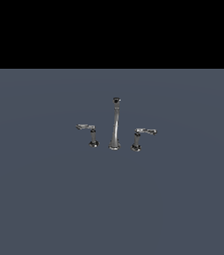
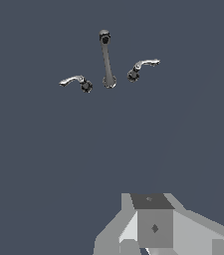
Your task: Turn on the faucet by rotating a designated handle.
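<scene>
The faucet [image 1: 115,124] stands on the grey bench [image 1: 44,199], its handle [image 1: 142,137] just beside the spout [image 1: 115,122] on the exterior view's right, lever pointing away from the spout. The tool [image 2: 151,234] is well apart from it, and I cannot tell whether it is wide or narrow. The likely slip: the twin handle [image 1: 88,133] mirrors it across the spout, so an approach could meet the wrong lever or knock the spout
</scene>
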Motion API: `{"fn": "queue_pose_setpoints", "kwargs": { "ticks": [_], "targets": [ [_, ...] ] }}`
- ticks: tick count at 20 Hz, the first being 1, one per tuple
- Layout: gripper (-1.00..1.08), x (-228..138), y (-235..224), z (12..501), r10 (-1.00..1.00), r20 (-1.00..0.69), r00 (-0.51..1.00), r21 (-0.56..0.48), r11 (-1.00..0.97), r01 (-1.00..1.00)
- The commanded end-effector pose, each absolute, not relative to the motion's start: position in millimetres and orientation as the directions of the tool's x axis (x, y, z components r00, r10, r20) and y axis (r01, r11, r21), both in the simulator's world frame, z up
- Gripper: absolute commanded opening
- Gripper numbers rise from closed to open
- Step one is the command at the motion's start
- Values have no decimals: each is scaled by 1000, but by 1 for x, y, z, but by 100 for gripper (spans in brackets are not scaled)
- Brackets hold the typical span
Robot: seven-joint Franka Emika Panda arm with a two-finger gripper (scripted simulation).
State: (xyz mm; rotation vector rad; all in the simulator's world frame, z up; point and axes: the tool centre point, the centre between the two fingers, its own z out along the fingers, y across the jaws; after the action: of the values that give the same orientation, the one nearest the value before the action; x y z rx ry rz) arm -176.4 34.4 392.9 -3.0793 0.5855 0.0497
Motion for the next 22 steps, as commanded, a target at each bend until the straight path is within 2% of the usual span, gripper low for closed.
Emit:
{"fn": "queue_pose_setpoints", "kwargs": {
  "ticks": [1,11,22],
  "targets": [
    [-100,-162,35,377,-431,-31,902,-1,-902,-431],
    [-100,-103,24,312,-660,-26,751,1,-751,-660],
    [-100,-44,-7,242,-855,-19,519,3,-519,-855]
  ]
}}
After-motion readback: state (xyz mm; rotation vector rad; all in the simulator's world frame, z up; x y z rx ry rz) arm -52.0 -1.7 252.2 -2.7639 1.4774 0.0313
